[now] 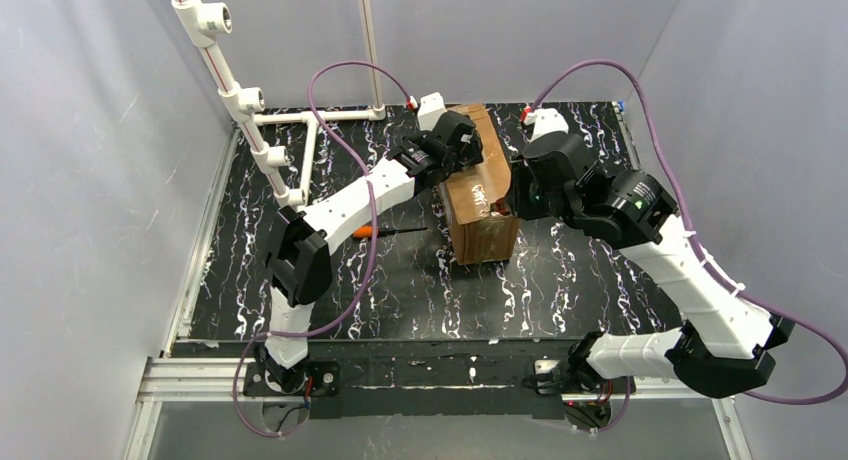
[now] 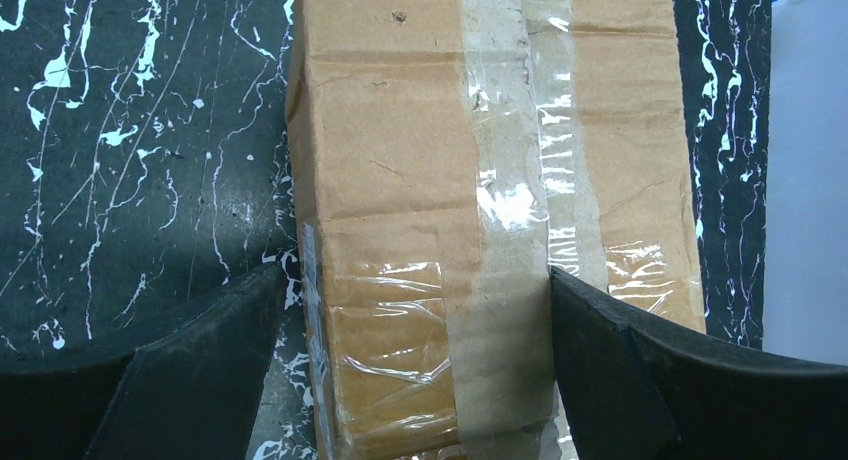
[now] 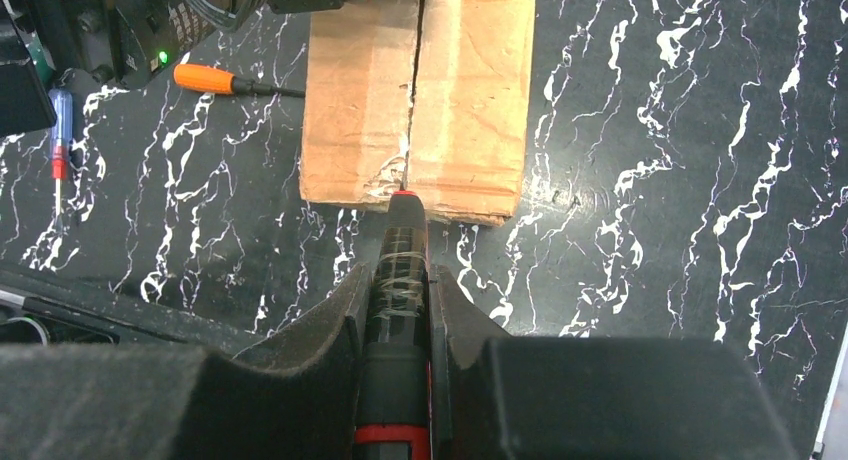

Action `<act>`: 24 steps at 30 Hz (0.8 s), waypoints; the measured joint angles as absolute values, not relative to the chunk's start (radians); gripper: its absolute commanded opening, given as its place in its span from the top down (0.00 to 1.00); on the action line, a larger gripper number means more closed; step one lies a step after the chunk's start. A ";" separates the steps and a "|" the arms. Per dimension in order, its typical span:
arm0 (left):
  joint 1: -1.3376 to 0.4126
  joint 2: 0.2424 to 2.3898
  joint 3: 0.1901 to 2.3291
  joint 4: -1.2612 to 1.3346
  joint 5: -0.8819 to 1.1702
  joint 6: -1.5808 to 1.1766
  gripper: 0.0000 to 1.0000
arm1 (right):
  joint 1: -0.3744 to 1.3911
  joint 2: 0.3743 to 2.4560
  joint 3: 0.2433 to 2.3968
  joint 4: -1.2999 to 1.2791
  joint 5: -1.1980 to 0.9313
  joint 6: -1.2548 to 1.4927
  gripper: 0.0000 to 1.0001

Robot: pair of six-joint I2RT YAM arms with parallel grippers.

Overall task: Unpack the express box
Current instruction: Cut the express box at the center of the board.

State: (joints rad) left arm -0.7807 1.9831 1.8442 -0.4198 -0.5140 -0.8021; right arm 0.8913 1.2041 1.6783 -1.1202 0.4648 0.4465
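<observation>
The express box (image 1: 478, 195), brown cardboard with glossy tape, lies lengthwise on the black marbled table. In the left wrist view the box (image 2: 400, 160) fills the middle. My left gripper (image 1: 457, 145) is open over the box's far end, and in its wrist view the left gripper (image 2: 415, 275) has one finger beside the box's left side and the other over its taped top. My right gripper (image 1: 512, 198) is shut on a black-and-red tool (image 3: 398, 310). The tool's tip touches the box's near end (image 3: 415, 110), at the bottom of a split centre seam.
An orange-handled screwdriver (image 3: 205, 78) lies left of the box; it also shows in the top view (image 1: 365, 230). A blue-and-red screwdriver (image 3: 60, 130) lies further left. A white pipe frame (image 1: 270, 145) stands at the back left. Grey walls enclose the table.
</observation>
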 measured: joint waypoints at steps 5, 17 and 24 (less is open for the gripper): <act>-0.781 1.989 1.848 -0.421 -0.514 -0.806 0.05 | 0.891 1.183 1.651 -1.112 0.467 0.450 0.99; -0.781 1.989 1.848 -0.424 -0.516 -0.812 0.05 | 0.891 1.156 1.627 -1.103 0.463 0.465 0.99; -0.782 1.989 1.848 -0.426 -0.517 -0.813 0.05 | 0.891 1.148 1.609 -1.095 0.464 0.467 0.99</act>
